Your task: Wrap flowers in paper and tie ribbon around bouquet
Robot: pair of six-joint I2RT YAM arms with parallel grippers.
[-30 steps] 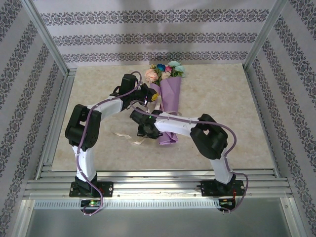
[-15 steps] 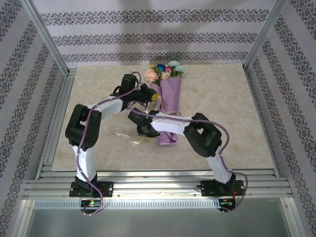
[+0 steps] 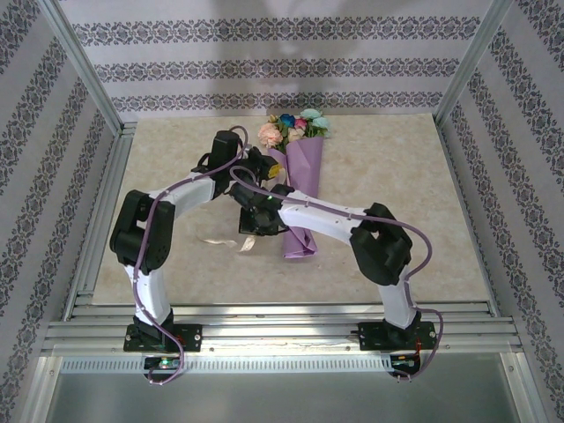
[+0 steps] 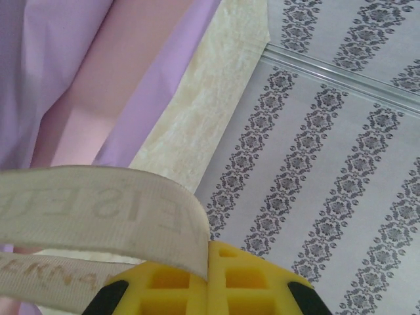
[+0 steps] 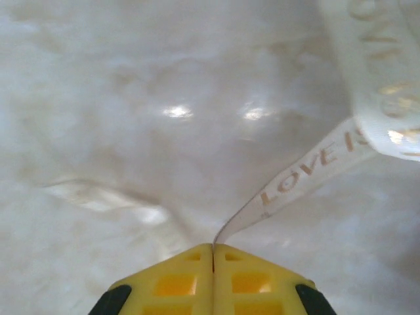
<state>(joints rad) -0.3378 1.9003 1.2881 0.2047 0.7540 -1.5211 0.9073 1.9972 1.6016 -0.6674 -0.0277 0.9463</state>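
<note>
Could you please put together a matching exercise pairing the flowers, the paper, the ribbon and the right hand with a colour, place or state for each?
Things:
1. flowers
2. paper
3. ribbon
4. right hand

Descriptions:
A. lilac, rolled into a cone
B. shut, pinching a lettered strip
C. cream, with printed letters
D. poking out at the cone's wide far end

Pairs: 1-D, 2-A, 3-C, 4-B.

- Bouquet [image 3: 298, 240]: lies flat on the table, narrow end toward the near edge, wide end toward the back wall.
- Paper [image 3: 307, 167]: lilac sheet, rolled into a cone, with folds that look pinkish up close.
- Flowers [image 3: 295, 126]: pink, peach, blue and teal blooms protruding from the wide end.
- Ribbon [image 3: 220, 241]: cream, gold "LOVE" lettering. A loose tail lies left of the narrow end.
</note>
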